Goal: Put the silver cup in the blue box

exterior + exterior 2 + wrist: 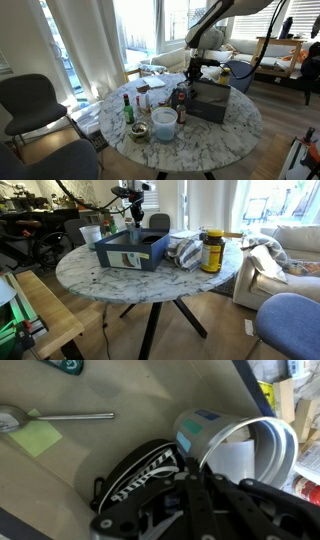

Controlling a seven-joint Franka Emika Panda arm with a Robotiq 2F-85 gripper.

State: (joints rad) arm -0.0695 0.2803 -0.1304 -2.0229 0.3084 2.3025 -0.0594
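The blue box (pixel 210 102) stands on the round marble table and also shows in an exterior view (pixel 130 252). My gripper (pixel 192 70) hangs above the box's open top in both exterior views (pixel 133 212). In the wrist view my dark fingers (pixel 195 478) are shut on the wall of the silver cup (pixel 235 445). The cup hangs upright, with its wide round mouth facing up. Below it lies the box's beige floor (pixel 90 460), with the blue wall (pixel 256 388) at the upper right. The cup can be made out in the second exterior view.
On the box floor lie a spoon (pixel 60 417), a yellow note (pixel 36 436) and a black-and-white striped item (pixel 140 470). On the table stand a white tub (pixel 164 122), a low dish (pixel 138 131), a green bottle (pixel 127 110), a yellow jar (pixel 212 252) and a cloth (pixel 185 250).
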